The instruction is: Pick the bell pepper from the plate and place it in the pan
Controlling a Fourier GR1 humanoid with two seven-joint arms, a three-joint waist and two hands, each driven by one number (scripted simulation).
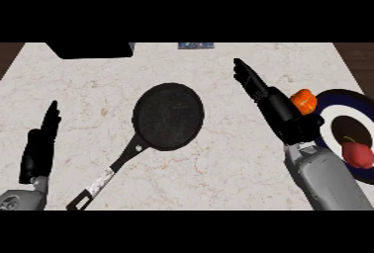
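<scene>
My right hand [252,84] has its fingers straight, holding nothing, so I swing it back over the blue-rimmed white plate [330,99] and curl round the red bell pepper [357,152] before heading for the black round pan [168,116].

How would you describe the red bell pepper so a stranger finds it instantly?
Look to the counter's right edge, where a round plate with dark blue rim and white centre sits. The red bell pepper lies on it; the neighbouring orange item is at the plate's upper-left rim.
</scene>
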